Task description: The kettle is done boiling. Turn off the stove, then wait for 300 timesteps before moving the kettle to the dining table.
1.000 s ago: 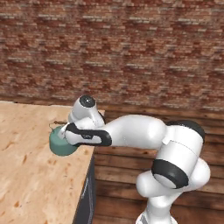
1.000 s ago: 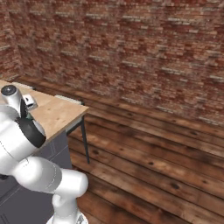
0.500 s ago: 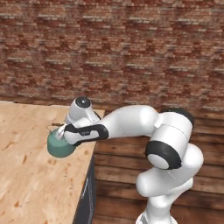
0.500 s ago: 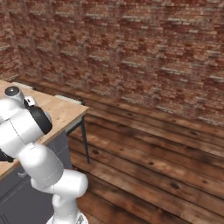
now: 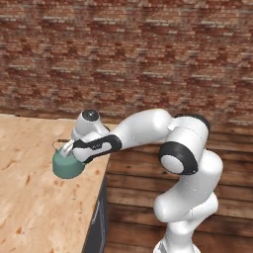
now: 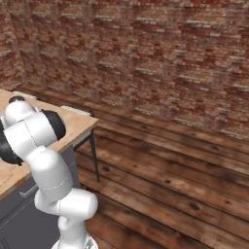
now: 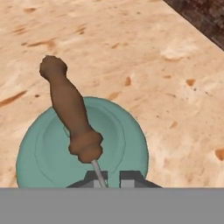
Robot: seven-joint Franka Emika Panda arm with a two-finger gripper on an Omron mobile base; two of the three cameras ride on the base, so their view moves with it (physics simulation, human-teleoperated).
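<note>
The teal kettle [image 5: 68, 165] is at the right edge of the light-wood dining table [image 5: 29, 207]; I cannot tell whether it rests on the top or hangs just above it. My gripper [image 5: 66, 149] is over the kettle, shut on the thin wire at the near end of its brown handle [image 7: 70, 118]. In the hand view the kettle's round lid [image 7: 52, 153] lies right below my gripper [image 7: 108, 178], with the speckled dining table [image 7: 131, 43] all around it. The stove is out of view.
The table's right edge [image 5: 101, 183] drops to a dark grey base [image 6: 29, 194] with a thin dark leg [image 6: 92, 155]. Beyond it lie a wooden plank floor [image 6: 170, 175] and a brick wall [image 5: 148, 49]. A pale flat strip [image 6: 75, 111] lies at the table's far corner.
The arm's elbow has swung up and round while the hand stayed over the table's edge. The kettle has sunk slightly and the gripper has stayed shut on it.
</note>
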